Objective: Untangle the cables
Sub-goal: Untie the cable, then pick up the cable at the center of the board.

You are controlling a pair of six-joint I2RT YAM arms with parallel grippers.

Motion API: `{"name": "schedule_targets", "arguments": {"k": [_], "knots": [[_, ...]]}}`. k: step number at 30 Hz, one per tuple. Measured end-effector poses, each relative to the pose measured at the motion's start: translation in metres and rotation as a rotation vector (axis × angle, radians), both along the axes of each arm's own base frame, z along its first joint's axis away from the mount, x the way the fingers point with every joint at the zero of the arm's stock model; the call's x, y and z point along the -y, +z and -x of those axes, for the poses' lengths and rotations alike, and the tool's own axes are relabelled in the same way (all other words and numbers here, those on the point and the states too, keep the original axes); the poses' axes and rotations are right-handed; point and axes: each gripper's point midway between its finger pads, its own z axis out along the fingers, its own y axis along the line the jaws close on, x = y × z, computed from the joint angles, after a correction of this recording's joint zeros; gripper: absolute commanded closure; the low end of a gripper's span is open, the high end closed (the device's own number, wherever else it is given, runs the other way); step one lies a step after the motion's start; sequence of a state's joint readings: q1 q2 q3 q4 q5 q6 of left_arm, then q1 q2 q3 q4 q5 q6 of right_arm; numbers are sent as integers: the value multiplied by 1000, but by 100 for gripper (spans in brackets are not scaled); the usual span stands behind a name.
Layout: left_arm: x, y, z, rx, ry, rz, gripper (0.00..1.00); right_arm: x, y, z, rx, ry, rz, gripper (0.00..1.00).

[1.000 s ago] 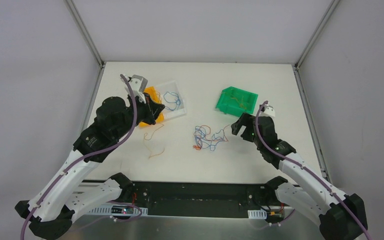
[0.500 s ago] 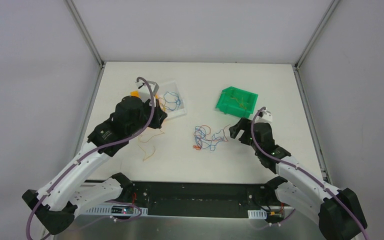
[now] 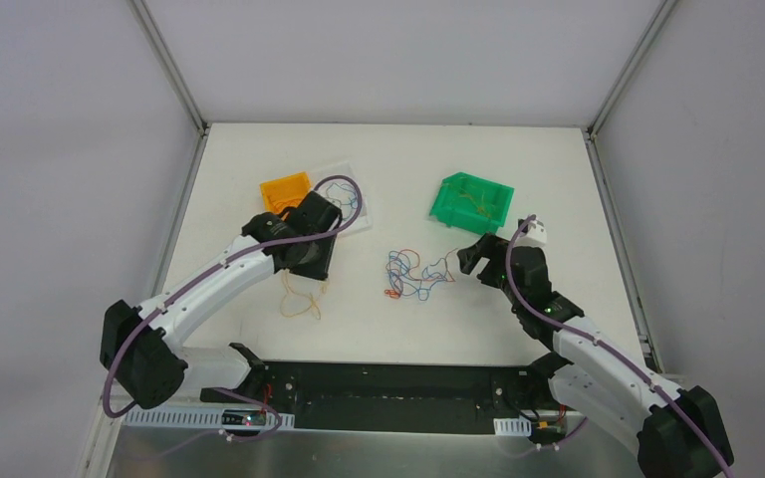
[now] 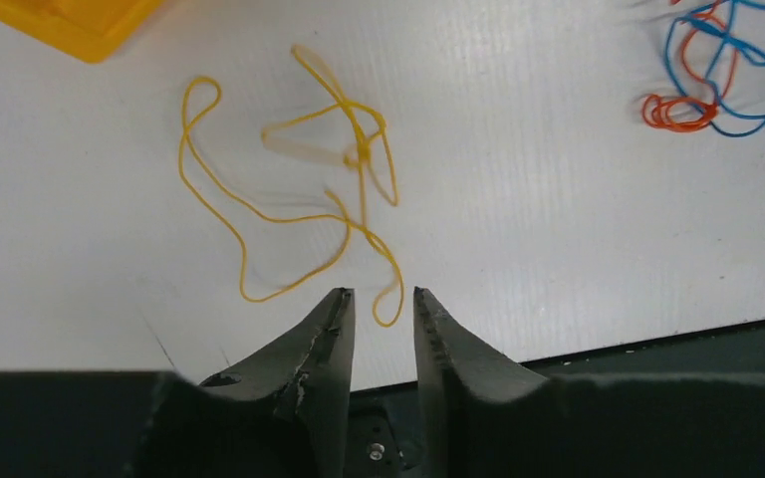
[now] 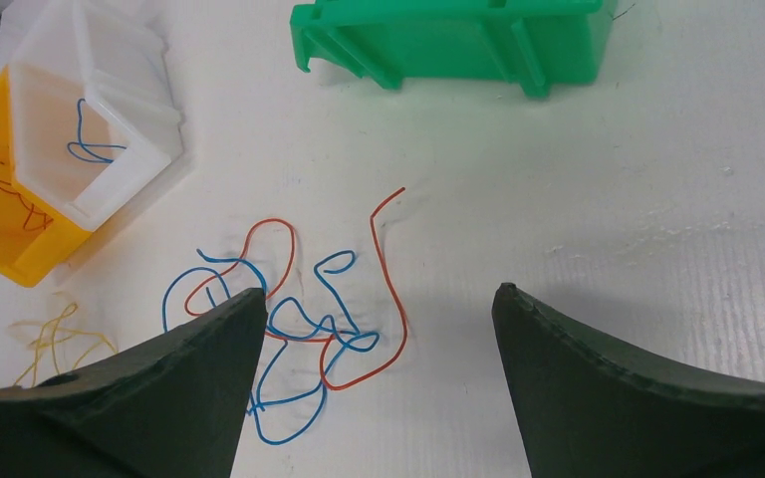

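A loose yellow-orange cable [image 3: 299, 299] lies in curls on the white table; in the left wrist view [image 4: 299, 189] its nearest loop shows through the gap between my fingers. My left gripper [image 3: 313, 263] [image 4: 383, 292] hovers over it, jaws a narrow gap apart, holding nothing. A tangled clump of blue and red cables [image 3: 413, 276] [image 5: 299, 329] lies mid-table. My right gripper [image 3: 468, 257] [image 5: 379, 291] is wide open and empty just right of the clump, above the table.
An orange bin [image 3: 284, 189] and a clear white bin [image 3: 351, 199] holding a blue wire stand at the back left. A green bin [image 3: 471, 199] with a wire in it stands at the back right. The table's black front edge [image 4: 657, 349] is close behind my left fingers.
My left gripper came down toward the table and turned. The yellow-orange cable that hung from it now lies loose on the table. The right arm barely moved.
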State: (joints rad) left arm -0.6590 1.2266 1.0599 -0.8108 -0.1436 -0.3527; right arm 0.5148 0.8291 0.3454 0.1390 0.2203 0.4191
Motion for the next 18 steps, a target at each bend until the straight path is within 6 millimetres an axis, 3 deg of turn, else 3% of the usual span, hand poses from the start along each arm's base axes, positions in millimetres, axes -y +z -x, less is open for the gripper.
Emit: {"name": "schedule_targets", "arguments": {"k": [2, 3, 5, 14, 18], "knots": [[-3, -11, 4, -50, 0, -38, 29, 0, 0, 0, 1, 0, -1, 13], [-4, -15, 6, -73, 7, -50, 11, 0, 0, 0, 0, 0, -1, 13], [-8, -20, 11, -103, 23, -72, 1, 0, 0, 0, 0, -1, -3, 13], [-43, -21, 10, -87, 263, -138, 1, 0, 5, 0, 13, -4, -17, 13], [-75, -43, 11, -107, 494, -74, 1, 0, 8, 1, 23, -4, -24, 13]]}}
